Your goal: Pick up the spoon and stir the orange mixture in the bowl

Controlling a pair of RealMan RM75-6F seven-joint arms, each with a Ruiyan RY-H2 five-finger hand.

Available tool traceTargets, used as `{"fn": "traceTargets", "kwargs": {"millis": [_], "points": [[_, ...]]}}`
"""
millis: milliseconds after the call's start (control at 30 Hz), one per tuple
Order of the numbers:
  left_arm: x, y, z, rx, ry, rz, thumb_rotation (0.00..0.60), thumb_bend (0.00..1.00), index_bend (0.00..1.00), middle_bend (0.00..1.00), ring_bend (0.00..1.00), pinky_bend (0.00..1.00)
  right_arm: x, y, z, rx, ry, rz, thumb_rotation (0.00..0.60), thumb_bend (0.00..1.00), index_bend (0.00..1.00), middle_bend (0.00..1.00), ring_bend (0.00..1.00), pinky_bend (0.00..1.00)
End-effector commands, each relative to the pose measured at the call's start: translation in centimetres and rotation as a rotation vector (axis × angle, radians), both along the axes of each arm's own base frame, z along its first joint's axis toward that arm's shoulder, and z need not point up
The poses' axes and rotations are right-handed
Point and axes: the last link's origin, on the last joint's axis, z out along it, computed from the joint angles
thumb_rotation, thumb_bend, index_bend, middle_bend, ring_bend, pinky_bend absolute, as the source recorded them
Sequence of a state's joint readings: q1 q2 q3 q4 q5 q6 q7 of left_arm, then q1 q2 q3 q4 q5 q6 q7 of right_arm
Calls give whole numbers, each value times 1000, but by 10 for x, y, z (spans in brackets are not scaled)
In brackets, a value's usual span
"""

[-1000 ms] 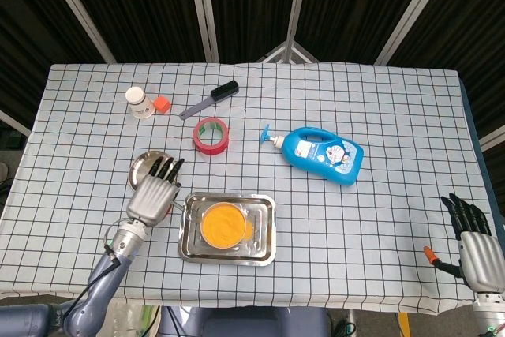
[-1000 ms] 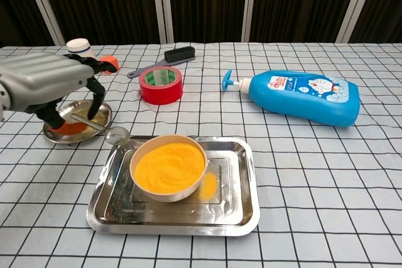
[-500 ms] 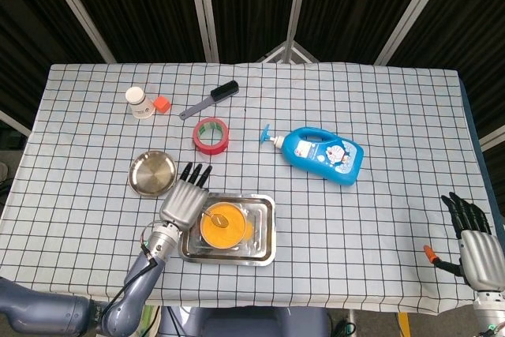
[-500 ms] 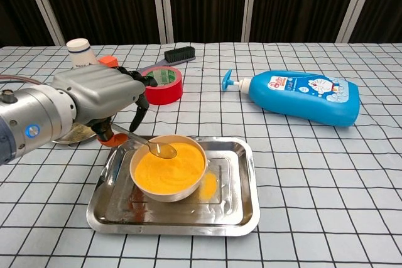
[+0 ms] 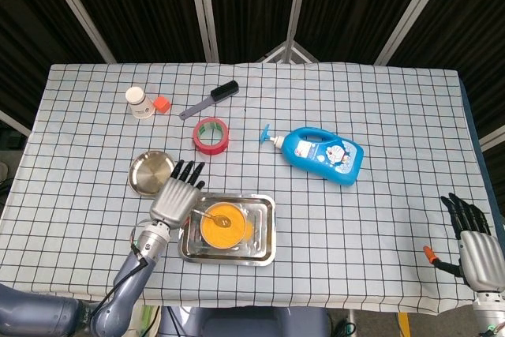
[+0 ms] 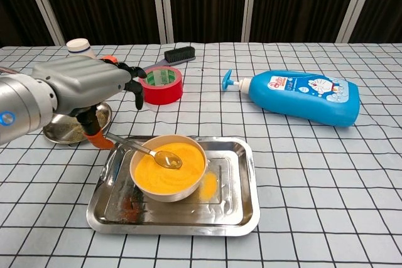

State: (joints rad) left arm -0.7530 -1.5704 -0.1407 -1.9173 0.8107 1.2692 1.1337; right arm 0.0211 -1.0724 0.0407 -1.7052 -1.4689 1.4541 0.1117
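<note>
The left hand [image 6: 78, 86] has let go of the metal spoon [image 6: 154, 154], its fingers [image 6: 135, 86] open near the handle. The spoon's scoop rests in the orange mixture [image 6: 169, 167] of the white round bowl [image 6: 166, 191], in the steel rectangular tray [image 6: 242, 208] near the surface's front edge. The right hand [image 5: 477, 246], empty with fingers apart, hangs off the front right corner.

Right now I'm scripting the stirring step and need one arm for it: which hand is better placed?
Left. The left hand is close to the spoon, its tip in the bowl. The right hand sits at the table's far right edge, holding nothing.
</note>
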Motion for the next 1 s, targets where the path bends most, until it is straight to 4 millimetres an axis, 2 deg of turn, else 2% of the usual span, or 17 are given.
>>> {"fn": "traceTargets", "kwargs": {"millis": [33, 167, 367, 400, 467, 633, 700, 733, 800, 867, 900, 967, 1000], "points": [[-9, -4, 13, 12, -53, 24, 600, 256, 270, 0, 0, 28, 0, 0, 0, -1, -1, -3, 600, 311, 0, 0, 0, 0], [-32, -10, 29, 47, -86, 55, 600, 256, 254, 0, 0, 28, -1, 0, 0, 0, -2, -5, 600, 312, 0, 0, 0, 0], [-83, -32, 53, 100, -142, 121, 600, 252, 231, 0, 0, 28, -1, 0, 0, 0, 1, -7, 600, 311, 0, 0, 0, 0], [-97, -38, 61, 129, -157, 153, 600, 251, 225, 0, 0, 28, -1, 1, 0, 0, 3, -7, 600, 311, 0, 0, 0, 0], [-113, -48, 72, 146, -152, 140, 600, 231, 173, 0, 0, 28, 0, 1, 1, -2, 4, -4, 600, 311, 0, 0, 0, 0], [-132, -55, 88, 185, -176, 149, 600, 187, 66, 0, 0, 29, 0, 0, 0, 2, 4, -6, 600, 311, 0, 0, 0, 0], [-131, -51, 89, 189, -198, 157, 600, 165, 42, 30, 28, 80, 1, 1, -1, 2, 8, -3, 600, 312, 0, 0, 0, 0], [-129, -49, 89, 189, -205, 152, 600, 159, 36, 96, 94, 169, 1, 1, -1, 1, 9, -4, 600, 311, 0, 0, 0, 0], [-120, -45, 88, 187, -223, 115, 600, 158, 49, 317, 329, 423, 1, 1, -1, 1, 7, -7, 600, 311, 0, 0, 0, 0], [-112, -43, 84, 171, -244, 97, 600, 159, 116, 632, 638, 715, 0, 1, -1, 0, 6, -10, 600, 312, 0, 0, 0, 0], [-107, -42, 81, 154, -250, 87, 600, 161, 158, 719, 713, 782, 0, 1, 0, 0, 5, -11, 600, 312, 0, 0, 0, 0], [-100, -39, 76, 124, -242, 76, 600, 201, 304, 917, 885, 922, 0, 1, 0, -1, 3, -11, 600, 312, 0, 0, 0, 0], [-96, -37, 74, 109, -231, 71, 600, 222, 345, 954, 923, 950, 0, 1, 0, -1, 2, -10, 600, 312, 0, 0, 0, 0]]}}
